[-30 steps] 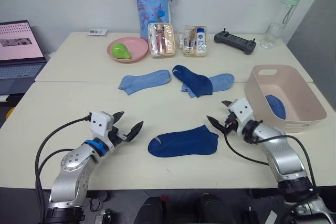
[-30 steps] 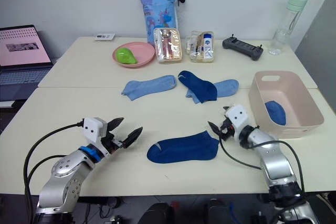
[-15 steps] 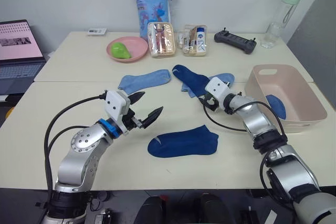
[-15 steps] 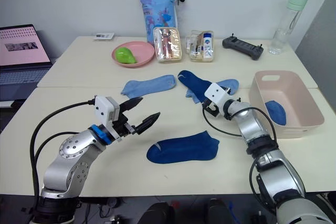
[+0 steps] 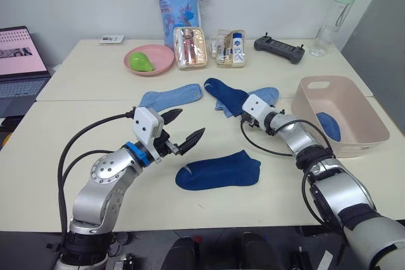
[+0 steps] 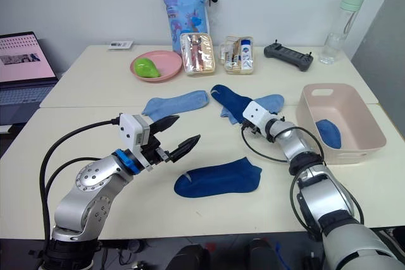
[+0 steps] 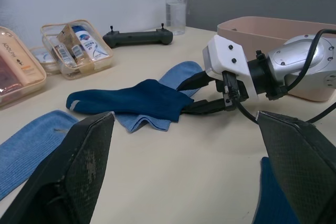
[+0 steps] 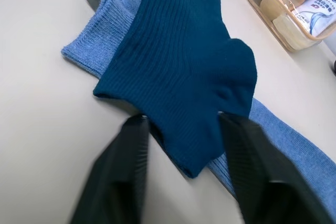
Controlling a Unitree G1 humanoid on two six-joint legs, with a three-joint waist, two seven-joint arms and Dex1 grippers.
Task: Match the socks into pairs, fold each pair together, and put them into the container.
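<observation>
Wrist footage from our right arm shows the right pincer (image 8: 181, 129) partly closed, its fingers straddling the edge of the dark blue sock (image 8: 178, 66) that overlaps a light blue sock (image 8: 92, 51). From the head we see our left pincer (image 5: 183, 132) wide open above the cream table (image 5: 82, 124), near another dark blue sock (image 5: 218, 170). Beyond it lies a second light blue sock (image 5: 168, 96); the pink container (image 5: 354, 124) sits rightward, a laptop (image 5: 19, 61) far left
</observation>
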